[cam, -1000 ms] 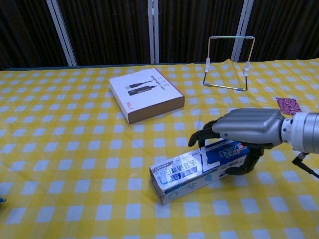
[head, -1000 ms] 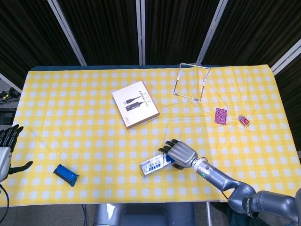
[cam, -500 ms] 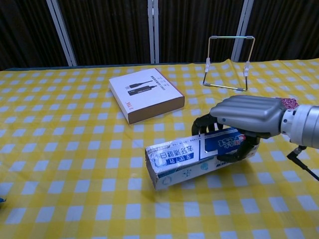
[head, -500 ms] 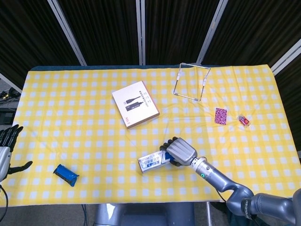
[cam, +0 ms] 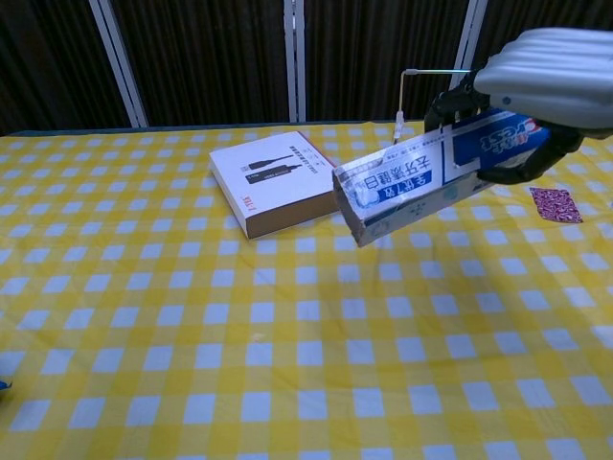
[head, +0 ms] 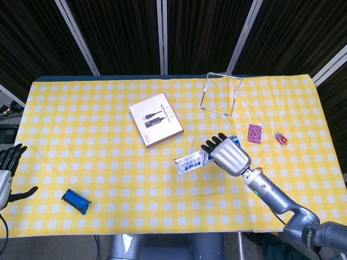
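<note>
The right hand [head: 230, 156] has lifted the toothpaste box [head: 191, 162] off the worktop [head: 97, 162] — a second ago the box lay flat on the yellow checked cloth near the front edge, and now it is up in the air, carried toward the middle. The fingers are wrapped over the top of the box and the thumb sits under it, so the hand is clamped on its right end. In the chest view the toothpaste box [cam: 431, 172] hangs tilted, its free end lower and pointing to the white flat box [cam: 281, 182], with clear space below it. So the grasp has held, and the carrying is now in progress.

The left hand [head: 7, 172] rests at the far left edge, fingers spread, holding nothing, not far from the small blue object [head: 75, 201]. The wire stand [head: 219, 97] and the small packets [head: 255, 132] look unmoved.
</note>
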Robot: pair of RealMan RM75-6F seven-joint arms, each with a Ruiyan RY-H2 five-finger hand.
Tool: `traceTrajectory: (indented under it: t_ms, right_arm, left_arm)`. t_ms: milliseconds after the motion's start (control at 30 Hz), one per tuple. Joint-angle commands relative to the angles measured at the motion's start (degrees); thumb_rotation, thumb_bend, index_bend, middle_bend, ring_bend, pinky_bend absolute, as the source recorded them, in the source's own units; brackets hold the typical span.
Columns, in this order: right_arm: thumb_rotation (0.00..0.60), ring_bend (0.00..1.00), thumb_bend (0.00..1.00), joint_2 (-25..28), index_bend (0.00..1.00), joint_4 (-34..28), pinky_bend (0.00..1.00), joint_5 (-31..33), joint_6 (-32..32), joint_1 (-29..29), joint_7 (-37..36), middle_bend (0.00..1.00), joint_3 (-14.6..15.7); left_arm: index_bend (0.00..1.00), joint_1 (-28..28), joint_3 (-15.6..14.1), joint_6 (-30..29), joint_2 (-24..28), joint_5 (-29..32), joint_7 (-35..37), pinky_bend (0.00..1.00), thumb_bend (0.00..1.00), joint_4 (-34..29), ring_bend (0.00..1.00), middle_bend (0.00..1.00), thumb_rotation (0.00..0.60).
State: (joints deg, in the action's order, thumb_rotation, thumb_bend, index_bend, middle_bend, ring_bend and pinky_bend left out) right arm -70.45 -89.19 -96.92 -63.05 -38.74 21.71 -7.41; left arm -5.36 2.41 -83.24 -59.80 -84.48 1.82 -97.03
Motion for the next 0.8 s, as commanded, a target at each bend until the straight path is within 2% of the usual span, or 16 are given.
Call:
traceTrajectory:
  t_ms: [33, 167, 333, 633, 800]
  right_arm:
    - [0.600, 0.37, 0.37, 5.04, 0.39, -0.88, 0.39, -4.01, -3.61, 0.86, 10.61, 0.42, -1.16]
    - [0.600, 0.30, 0.40, 7.76, 0.31, -1.14, 0.39, -6.22, -3.76, 0.98, 19.54, 0.34, -1.43]
    - [0.600, 0.29, 0.46, 10.78, 0.32, -1.67, 0.39, -8.60, -3.14, 1.14, 28.81, 0.34, -1.49]
    - [0.600, 0.29, 0.48, 12.38, 0.35, -0.85, 0.39, -10.35, -3.24, 1.78, 35.03, 0.34, -1.41]
    - [0.600, 0.29, 0.49, 12.39, 0.36, -0.31, 0.39, -9.87, -4.61, 2.51, 35.00, 0.35, -1.85]
  left_arm:
    - [0.00, 0.07, -0.23, -0.32, 0.05, -0.68, 0.20, 0.00, 0.00, -0.08, 0.00, 0.00, 0.600]
    - [0.00, 0.16, -0.35, -0.59, 0.07, -1.03, 0.18, 0.00, 0.00, -0.18, 0.00, 0.00, 0.600]
    - [0.00, 0.13, -0.31, -0.56, 0.17, -0.98, 0.46, 0.00, 0.00, -0.07, 0.00, 0.00, 0.600]
    - [0.00, 0.01, -0.31, -0.33, 0.10, -0.83, 0.24, 0.00, 0.00, -0.05, 0.00, 0.00, 0.600]
    - [0.00, 0.09, -0.30, -0.49, 0.15, -0.81, 0.18, 0.00, 0.00, -0.19, 0.00, 0.00, 0.600]
